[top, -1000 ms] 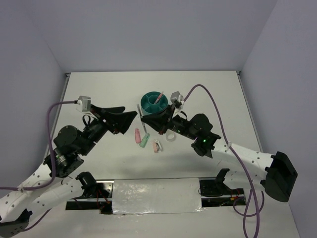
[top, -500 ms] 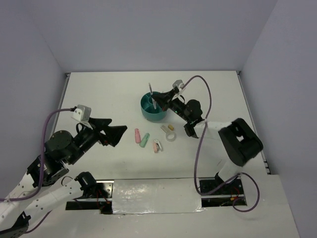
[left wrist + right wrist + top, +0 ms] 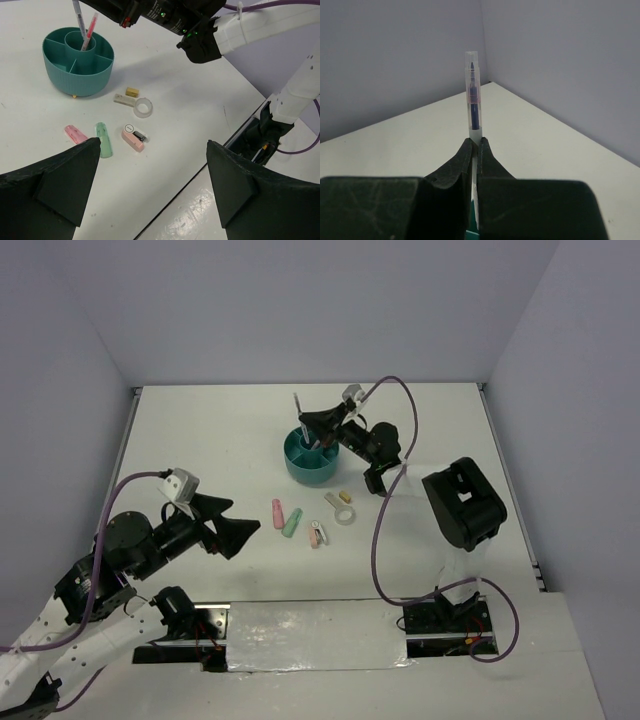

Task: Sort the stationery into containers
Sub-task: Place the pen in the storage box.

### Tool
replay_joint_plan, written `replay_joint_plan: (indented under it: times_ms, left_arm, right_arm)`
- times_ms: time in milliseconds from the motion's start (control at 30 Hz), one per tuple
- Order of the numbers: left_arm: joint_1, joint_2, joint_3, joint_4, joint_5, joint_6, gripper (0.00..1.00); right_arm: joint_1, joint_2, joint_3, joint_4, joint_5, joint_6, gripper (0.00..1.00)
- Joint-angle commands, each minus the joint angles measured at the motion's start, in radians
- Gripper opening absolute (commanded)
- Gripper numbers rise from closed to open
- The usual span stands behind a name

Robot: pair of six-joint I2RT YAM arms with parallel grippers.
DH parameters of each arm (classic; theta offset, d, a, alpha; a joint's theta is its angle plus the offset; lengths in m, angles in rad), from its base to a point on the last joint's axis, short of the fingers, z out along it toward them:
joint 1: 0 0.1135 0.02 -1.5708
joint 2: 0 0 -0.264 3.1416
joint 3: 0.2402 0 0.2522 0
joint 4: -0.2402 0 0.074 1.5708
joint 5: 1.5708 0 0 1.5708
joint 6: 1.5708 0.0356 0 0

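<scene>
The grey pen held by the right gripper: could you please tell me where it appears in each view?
Top external: grey pen upper centre, above the teal organiser.
Left wrist: top left, lower end inside the organiser's central cup.
Right wrist: centre, upright between the shut fingers.
Shared landmark: the teal organiser.

Stationery part-sorted: two pens at the teal organiser, the other items loose on the table

The round teal organiser (image 3: 77, 62) stands upright, a central cup ringed by divided compartments. A thin pink pen (image 3: 89, 33) leans in the central cup; a thin grey pen (image 3: 297, 413) with a clear cap stands upright over it. In front of the organiser lie a pink capsule (image 3: 75, 134) and a pale-green capsule (image 3: 104, 139) side by side, a pink-white clip (image 3: 133, 138) just beside them, a clear tape ring (image 3: 143, 107) touching a flat whitish piece (image 3: 123, 99), and a small yellowish piece (image 3: 132, 92).
</scene>
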Motion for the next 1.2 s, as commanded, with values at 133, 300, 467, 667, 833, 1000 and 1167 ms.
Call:
replay_joint_plan:
  times_ms: [133, 300, 467, 667, 833, 1000, 1167]
  left_arm:
    - [0.002, 0.002, 0.004, 0.036, 0.05, 0.031, 0.99]
    - [0.005, 0.002, 0.006, 0.039, 0.059, 0.038, 0.99]
    - [0.01, 0.002, 0.004, 0.042, 0.064, 0.043, 0.99]
    - [0.014, -0.003, 0.007, 0.042, 0.067, 0.046, 1.0]
    - [0.014, -0.012, 0.007, 0.04, 0.059, 0.049, 0.99]
    - [0.014, -0.008, 0.007, 0.039, 0.053, 0.052, 0.99]
    - [0.019, 0.0, 0.013, 0.037, 0.061, 0.055, 0.99]
  right_arm:
    - [-0.037, 0.081, 0.103, 0.02, -0.026, -0.016, 0.0]
    - [-0.066, 0.121, 0.101, 0.072, -0.039, 0.05, 0.0]
    - [-0.071, 0.124, 0.075, 0.105, -0.055, 0.078, 0.04]
    - [-0.071, 0.127, 0.041, 0.124, -0.058, 0.087, 0.17]
    - [-0.069, 0.13, 0.003, 0.187, -0.058, 0.106, 0.24]
    - [-0.071, 0.119, -0.038, 0.24, -0.062, 0.124, 0.49]
    - [-0.068, 0.043, -0.061, 0.235, -0.075, 0.127, 0.61]
